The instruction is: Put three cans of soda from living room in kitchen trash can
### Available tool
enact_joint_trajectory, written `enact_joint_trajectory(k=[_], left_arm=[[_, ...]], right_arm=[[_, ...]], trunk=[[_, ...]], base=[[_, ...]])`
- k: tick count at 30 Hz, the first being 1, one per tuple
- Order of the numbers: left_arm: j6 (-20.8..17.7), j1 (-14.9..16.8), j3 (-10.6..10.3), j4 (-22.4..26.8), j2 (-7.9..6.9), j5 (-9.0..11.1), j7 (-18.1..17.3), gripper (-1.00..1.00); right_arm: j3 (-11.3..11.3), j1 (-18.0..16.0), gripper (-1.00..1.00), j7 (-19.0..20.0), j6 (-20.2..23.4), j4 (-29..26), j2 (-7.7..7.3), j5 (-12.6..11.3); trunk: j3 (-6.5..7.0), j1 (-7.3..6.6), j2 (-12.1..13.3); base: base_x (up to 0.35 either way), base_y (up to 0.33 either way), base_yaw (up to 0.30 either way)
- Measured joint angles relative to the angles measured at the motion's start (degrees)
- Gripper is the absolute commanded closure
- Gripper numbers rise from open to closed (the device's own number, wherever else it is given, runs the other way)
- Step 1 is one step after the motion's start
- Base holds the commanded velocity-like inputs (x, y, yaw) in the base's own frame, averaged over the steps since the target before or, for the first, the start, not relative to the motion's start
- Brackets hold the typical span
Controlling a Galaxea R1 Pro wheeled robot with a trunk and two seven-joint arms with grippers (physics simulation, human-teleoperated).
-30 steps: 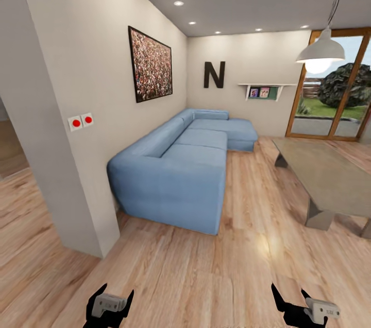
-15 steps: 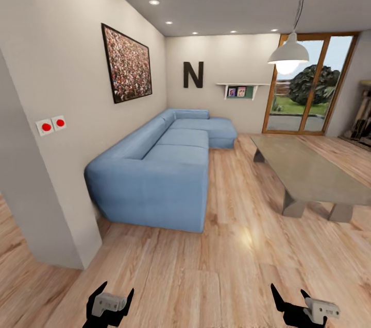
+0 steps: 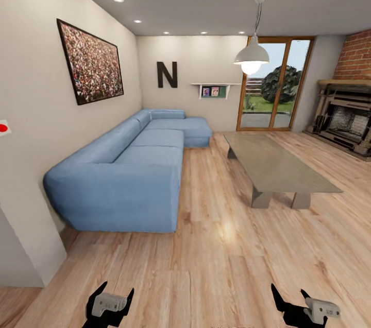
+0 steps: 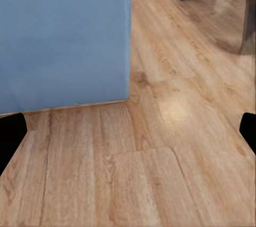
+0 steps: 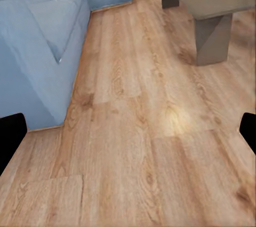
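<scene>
1. Closest to me, my left gripper [image 3: 110, 301] and my right gripper [image 3: 304, 305] hang low over the wood floor [image 3: 216, 266]. Both have their fingers spread apart and hold nothing. They sit at the same place in my head view as a second ago, so my arms did not move.

2. What changed is my whole view. It has swung to the right: the wall corner [image 3: 26, 245] with the red switch [image 3: 3, 127], which was already on my left before, is now at the left edge. I judge that my base is turning and rolling into the living room.

3. Next comes the blue sofa [image 3: 129, 168] along the left wall. In my left wrist view its near end [image 4: 64, 34] is just ahead of that gripper.

4. Right of the sofa stands the coffee table [image 3: 278, 166], now fully in sight. Its top looks bare from here.

5. Farthest are the glass doors [image 3: 273, 91], and the brick fireplace [image 3: 348, 111] has newly come into view at the right.

6. I see no can of soda yet, not on the coffee table and not on the floor. So I think the search must go on, perhaps more to the right.
</scene>
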State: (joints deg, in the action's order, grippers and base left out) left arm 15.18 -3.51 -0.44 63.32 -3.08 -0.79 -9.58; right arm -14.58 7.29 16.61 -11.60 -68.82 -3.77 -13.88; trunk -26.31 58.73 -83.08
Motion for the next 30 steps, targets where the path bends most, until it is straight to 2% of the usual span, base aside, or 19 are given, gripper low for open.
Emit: enact_joint_trajectory(k=[22,25,30], left_arm=[[0.0,-0.1,0.0,0.1,-0.09,0.0,0.0,-1.00],[0.1,-0.1,0.1,0.1,-0.06,0.1,0.0,-1.00],[0.0,-0.1,0.1,-0.1,-0.01,0.1,-0.4,-1.00]], right_arm=[[-0.1,0.0,-1.00,0.0,0.0,0.0,-0.01,0.0],[-0.1,0.0,-1.00,0.0,0.0,0.0,-0.01,0.0],[-0.1,0.0,-1.00,0.0,0.0,0.0,-0.01,0.0]], trunk=[[0.00,0.00,0.0],[0.00,0.00,0.0],[0.00,0.00,0.0]], base=[[0.000,-0.291,-0.246],[0.000,-0.132,-0.246],[0.000,0.214,-0.246]])
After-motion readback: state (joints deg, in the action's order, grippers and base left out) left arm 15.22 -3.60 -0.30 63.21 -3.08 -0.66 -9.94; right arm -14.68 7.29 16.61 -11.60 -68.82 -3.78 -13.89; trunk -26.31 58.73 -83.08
